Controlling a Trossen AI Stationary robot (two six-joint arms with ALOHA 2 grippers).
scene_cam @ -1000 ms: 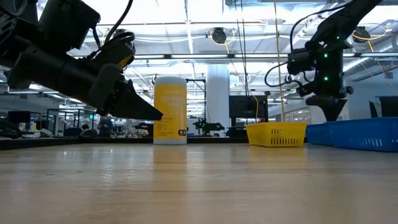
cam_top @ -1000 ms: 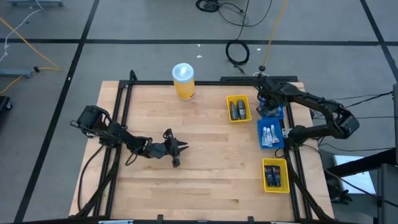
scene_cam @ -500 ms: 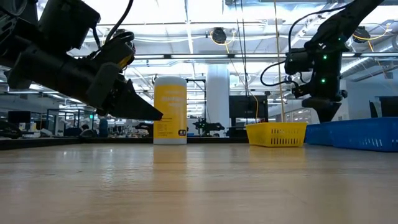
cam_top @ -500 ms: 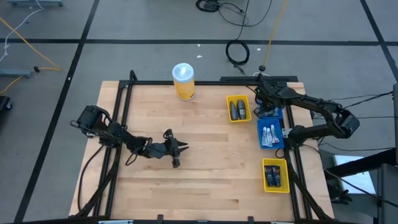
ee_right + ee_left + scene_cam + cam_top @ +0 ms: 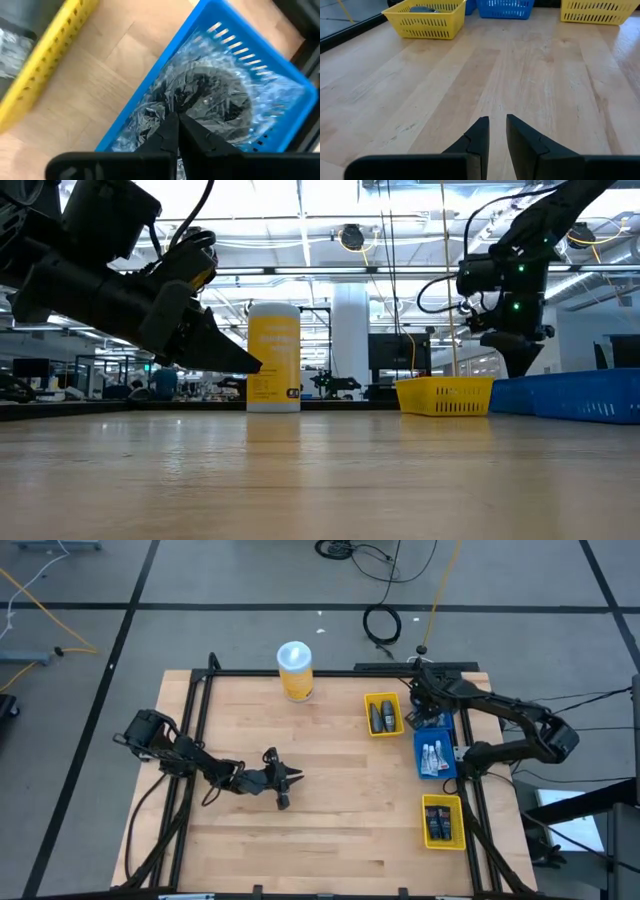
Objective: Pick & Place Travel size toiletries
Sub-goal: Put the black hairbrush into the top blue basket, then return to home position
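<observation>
The toiletries lie sorted in trays along the table's right side. The grey oval pieces [image 5: 381, 717] are in a yellow tray, the white tubes [image 5: 433, 755] in a blue tray, and the dark-blue bottles [image 5: 441, 822] in the near yellow tray. Dark round pouches [image 5: 210, 100] in clear wrap fill the far blue tray [image 5: 235, 45]. My right gripper [image 5: 176, 125] hangs shut just above these pouches, pointing down, also in the high view [image 5: 428, 716]. My left gripper [image 5: 290, 785] waits low over the bare table middle, its fingers [image 5: 497, 130] open by a narrow gap.
A tall yellow canister [image 5: 295, 670] with a white lid stands at the table's far edge. A black frame rail [image 5: 200, 700] runs along the table's sides. The wood between my left gripper and the trays is bare [image 5: 535, 65].
My right gripper has shifted a little toward the table's left while staying over the far blue tray. Its fingers remain shut.
</observation>
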